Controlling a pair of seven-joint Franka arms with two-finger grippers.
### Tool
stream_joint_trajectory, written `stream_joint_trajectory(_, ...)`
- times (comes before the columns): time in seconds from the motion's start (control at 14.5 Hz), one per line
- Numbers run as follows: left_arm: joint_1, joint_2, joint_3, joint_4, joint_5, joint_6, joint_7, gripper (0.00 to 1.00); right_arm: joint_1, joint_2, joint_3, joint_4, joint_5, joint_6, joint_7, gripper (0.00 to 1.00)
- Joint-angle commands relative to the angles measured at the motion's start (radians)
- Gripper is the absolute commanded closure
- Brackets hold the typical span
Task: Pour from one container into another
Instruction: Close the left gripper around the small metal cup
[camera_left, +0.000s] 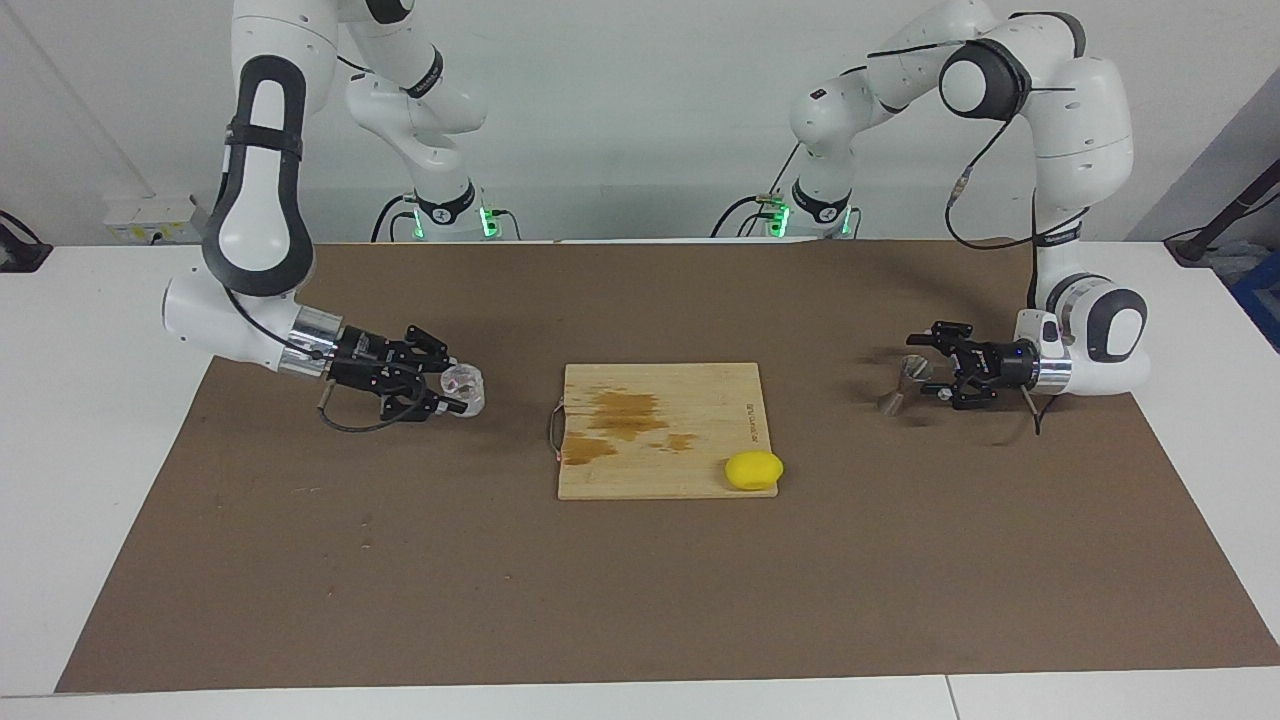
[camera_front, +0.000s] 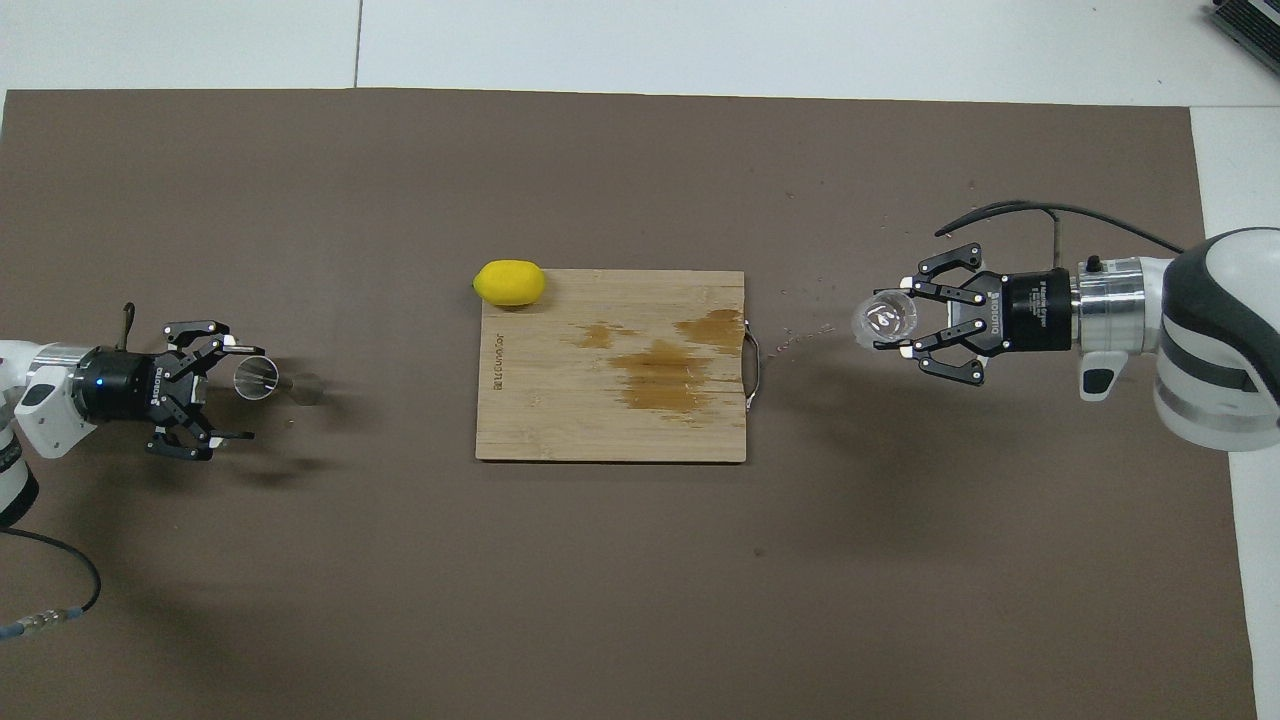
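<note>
The clear glass cup (camera_left: 468, 388) (camera_front: 884, 318) hangs well above the mat toward the right arm's end, beside the cutting board. My right gripper (camera_left: 456, 391) (camera_front: 903, 325) lies level and is shut on it from the side, with the cup's mouth facing up. The silver hourglass jigger (camera_left: 906, 380) (camera_front: 262, 380) stands on the mat toward the left arm's end. My left gripper (camera_left: 922, 368) (camera_front: 240, 390) lies level and open, with its fingertips reaching either side of the jigger's upper cone. I see no contact with it.
A wooden cutting board (camera_left: 700, 390) (camera_front: 600, 430) with brown wet stains lies mid-table. A yellow lemon (camera_left: 754, 470) (camera_front: 510, 282) rests on the board's corner farther from the robots. Small droplets (camera_front: 800, 335) speckle the brown mat (camera_left: 640, 580) between board and cup.
</note>
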Motion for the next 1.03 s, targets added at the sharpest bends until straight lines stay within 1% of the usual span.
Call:
stream_joint_trajectory(0.0, -0.018, -0.044, 0.004, -0.054, -0.028, 0.007, 0.027, 0.00, 0.005, -0.033, 0.002, -0.029, 0.034, 0.029, 0.022, 1.00)
stream_joint_trajectory(0.48, -0.039, -0.044, 0.004, -0.054, -0.040, 0.004, 0.043, 0.00, 0.016, -0.033, 0.002, -0.027, 0.034, 0.029, 0.024, 1.00)
stream_joint_trajectory(0.96, -0.018, -0.044, 0.008, -0.044, -0.039, -0.002, 0.042, 0.00, 0.016, -0.033, 0.002, -0.027, 0.051, 0.029, 0.026, 1.00)
